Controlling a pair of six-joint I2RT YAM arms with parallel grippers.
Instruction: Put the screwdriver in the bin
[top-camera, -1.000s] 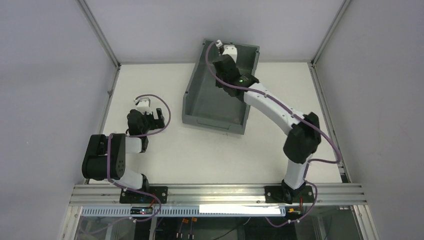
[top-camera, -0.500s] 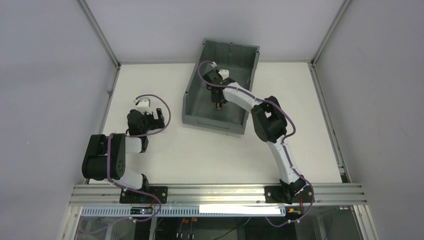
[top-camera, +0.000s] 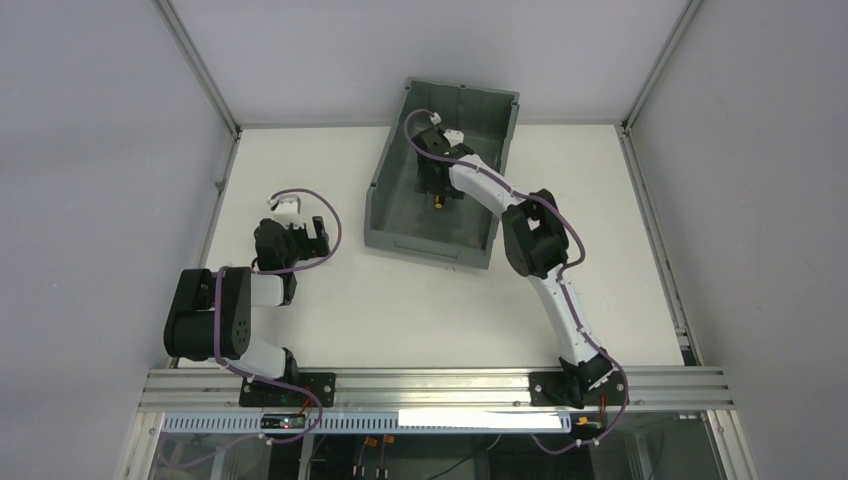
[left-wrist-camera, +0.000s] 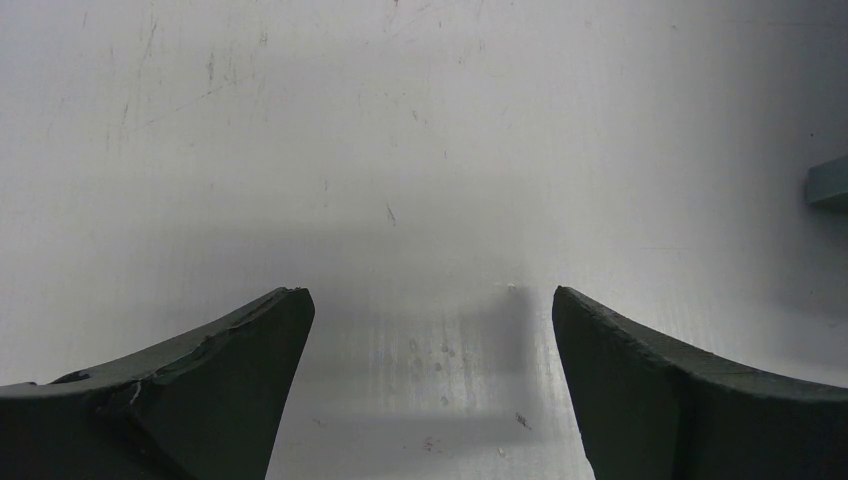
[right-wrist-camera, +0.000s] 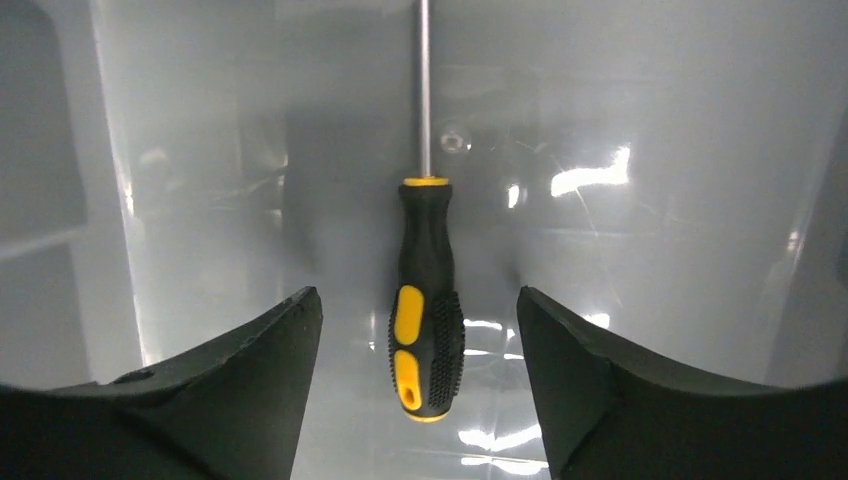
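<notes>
Overhead view of a white table (top-camera: 420, 310) with two robot arms bolted to a metal rail along its near edge. The left arm is folded low close to its base, and the left gripper (top-camera: 305, 232) sits over the near left part of the table, well apart from everything else. Its wrist camera shows the left gripper (left-wrist-camera: 430, 300) with its two dark fingers spread wide, only scuffed white table (left-wrist-camera: 400, 130) between them and nothing held. The right arm stretches from its base away across the table, bending at the elbow, and reaches over the right side wall into the bin (top-camera: 428, 246), a large grey box that sits at an angle at the far middle of the table. The right gripper (top-camera: 437, 183) is down inside the bin. Its wrist camera shows the right gripper (right-wrist-camera: 418, 300) with jaws apart. The screwdriver (right-wrist-camera: 425, 330) lies flat on the bin's shiny grey floor (right-wrist-camera: 640, 240) between the fingers, a gap showing on each side of the black and yellow handle, and the thin metal shaft points away from the camera.
</notes>
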